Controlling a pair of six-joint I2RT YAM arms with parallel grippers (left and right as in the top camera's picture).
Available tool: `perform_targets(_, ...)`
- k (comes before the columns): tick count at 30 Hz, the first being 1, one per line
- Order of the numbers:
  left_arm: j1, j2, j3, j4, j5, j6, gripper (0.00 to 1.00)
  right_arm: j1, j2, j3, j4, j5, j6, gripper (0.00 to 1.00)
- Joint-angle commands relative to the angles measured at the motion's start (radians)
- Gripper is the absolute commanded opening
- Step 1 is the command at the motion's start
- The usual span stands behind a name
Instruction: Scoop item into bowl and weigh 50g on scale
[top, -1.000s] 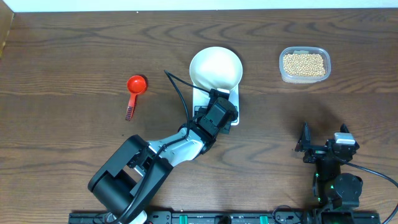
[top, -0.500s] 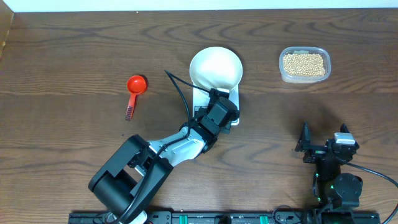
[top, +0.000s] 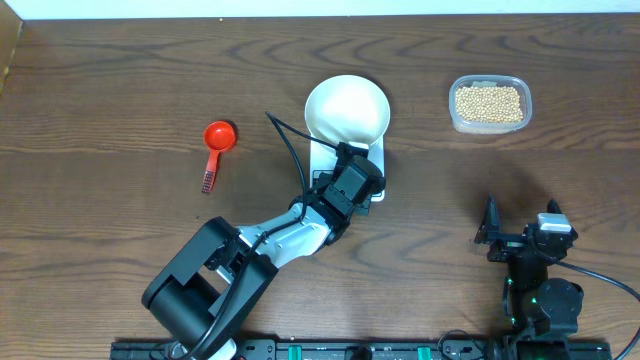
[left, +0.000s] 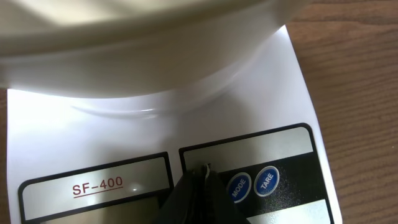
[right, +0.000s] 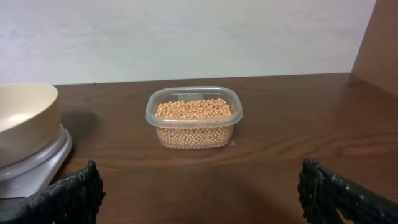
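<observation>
Overhead: the smooth white bowl (top: 347, 108) sits on the flat scale (top: 378, 165). The red scoop (top: 218, 137) lies on the desk (top: 120, 80) well left of it, handle toward the robot, nearer the left arm.

Left wrist: the left fingers (left: 196, 198) are pinched closed, tip touching the panel beside the MODE button (left: 238, 186).

Right wrist: the right fingers (right: 74, 194) are spread wide and empty. The round tan beans (right: 194, 118) fill the clear tub (right: 152, 115) straight ahead.

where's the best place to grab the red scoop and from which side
Grip the red scoop by its thin handle, coming straight down from above: it lies flat on the table, and the handle is narrow enough to close across.
</observation>
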Motion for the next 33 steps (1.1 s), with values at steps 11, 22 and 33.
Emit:
perform_targets(11, 0.017, 0.113, -0.090, -0.100, 0.093, -0.007, 0.07, 0.008, -0.001, -0.003, -0.001, 0.008, -0.004, 0.99)
perform_targets(22, 0.017, 0.113, -0.090, -0.114, 0.112, 0.004, 0.07, 0.008, -0.001, -0.003, -0.001, 0.008, -0.004, 0.99)
perform_targets(33, 0.017, 0.126, -0.090, -0.121, 0.129, 0.007, 0.07, 0.008, -0.001, -0.003, -0.001, 0.008, -0.004, 0.99)
